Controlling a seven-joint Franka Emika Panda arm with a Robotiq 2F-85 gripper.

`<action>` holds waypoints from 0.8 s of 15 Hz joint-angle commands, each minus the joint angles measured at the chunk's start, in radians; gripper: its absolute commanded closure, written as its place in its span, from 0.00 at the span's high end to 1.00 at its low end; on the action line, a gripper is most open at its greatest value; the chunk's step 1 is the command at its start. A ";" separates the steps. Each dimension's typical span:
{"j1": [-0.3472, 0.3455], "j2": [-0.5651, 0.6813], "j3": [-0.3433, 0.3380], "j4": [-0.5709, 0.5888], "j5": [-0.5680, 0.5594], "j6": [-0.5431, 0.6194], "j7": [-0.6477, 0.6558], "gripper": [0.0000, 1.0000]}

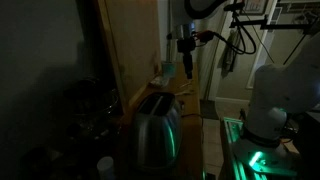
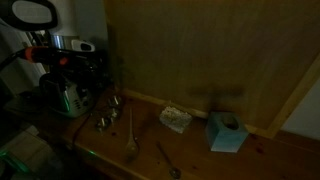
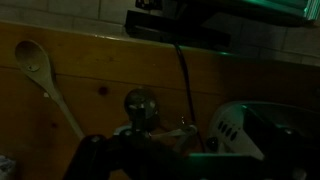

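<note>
On my counter (image 2: 200, 155): steel toaster (image 1: 155, 130) at one end; teal tissue box (image 2: 228, 132) against the wooden back panel (image 2: 200, 50) — clear bag of small pale pieces (image 2: 176, 118) near it — and a wooden spoon (image 3: 35, 62) lying flat.

Read-through of all views: I can read no txt, too dark throughout.
- toaster (image 1: 155, 128): no brand or lettering legible on the shell.
- teal box (image 2: 227, 132): no print I can make out.
- pale panel (image 3: 238, 128), wrist view: a few dark marks, poss. symbols, too small and blurred to read.
- wall board (image 2: 200, 50) and counter (image 2: 110, 152): no nos., labels or signs resolved.
</note>
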 commanded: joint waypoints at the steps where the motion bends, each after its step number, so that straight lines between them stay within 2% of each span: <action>1: -0.001 0.000 0.001 0.001 0.001 -0.001 0.000 1.00; 6: -0.001 0.000 0.001 0.001 0.001 -0.001 0.000 1.00; 7: -0.007 0.010 -0.005 0.008 -0.005 0.043 0.003 1.00; 9: -0.034 0.060 -0.027 0.041 -0.073 0.220 -0.013 1.00; 12: -0.054 0.160 -0.103 0.097 -0.031 0.478 -0.030 1.00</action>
